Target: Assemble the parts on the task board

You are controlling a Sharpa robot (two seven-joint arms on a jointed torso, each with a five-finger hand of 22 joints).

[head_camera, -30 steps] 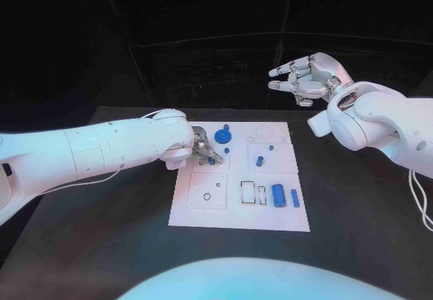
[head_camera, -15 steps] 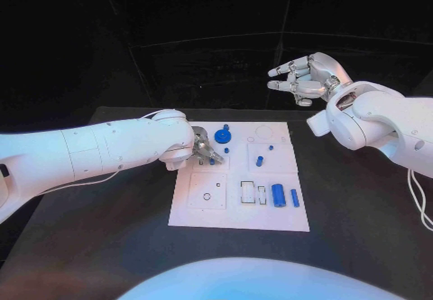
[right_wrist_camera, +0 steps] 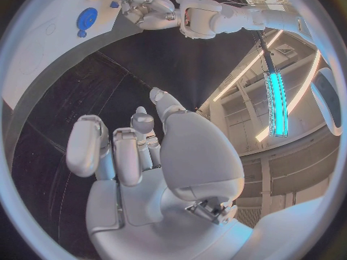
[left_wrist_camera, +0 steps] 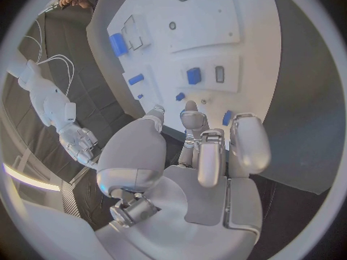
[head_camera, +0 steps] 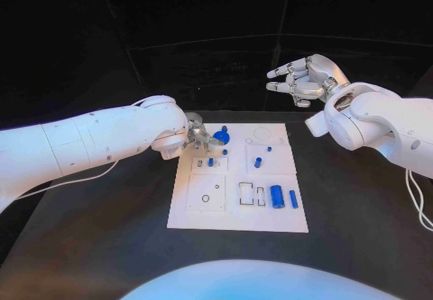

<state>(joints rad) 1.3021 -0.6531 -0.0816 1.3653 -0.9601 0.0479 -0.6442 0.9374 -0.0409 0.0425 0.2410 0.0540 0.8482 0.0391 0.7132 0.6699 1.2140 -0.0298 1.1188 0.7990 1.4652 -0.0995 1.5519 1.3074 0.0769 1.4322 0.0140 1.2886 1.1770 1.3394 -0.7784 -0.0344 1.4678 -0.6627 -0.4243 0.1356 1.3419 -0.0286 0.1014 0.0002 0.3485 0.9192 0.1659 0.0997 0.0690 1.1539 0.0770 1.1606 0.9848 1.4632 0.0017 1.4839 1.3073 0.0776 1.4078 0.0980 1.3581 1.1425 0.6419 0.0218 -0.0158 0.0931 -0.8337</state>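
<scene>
The white task board (head_camera: pixel 236 215) lies mid-table. My left hand (head_camera: pixel 197 139) hovers at its far left corner, fingers apart, holding nothing, right beside a round blue part (head_camera: pixel 221 135). A small blue peg (head_camera: pixel 210 162) stands in the square plate just in front of that hand. In the left wrist view the fingertips (left_wrist_camera: pixel 189 107) point at the board (left_wrist_camera: pixel 253 34), short of the peg (left_wrist_camera: pixel 194 75). A thick blue cylinder (head_camera: pixel 277 196) and a thin one (head_camera: pixel 293 199) lie near the right. My right hand (head_camera: pixel 303 76) is raised beyond the board's far right, fingers loosely curved and empty.
Two more small blue pegs (head_camera: pixel 257 162) (head_camera: pixel 269 149) stand on the board's right half. Empty rectangular slots (head_camera: pixel 246 192) and a plate with a round hole (head_camera: pixel 206 198) sit toward the near side. Black tabletop (head_camera: pixel 90 237) surrounds the board.
My left hand has lifted off the small blue peg and drawn back toward the board's far left corner, leaving the peg standing uncovered. The right hand has barely moved.
</scene>
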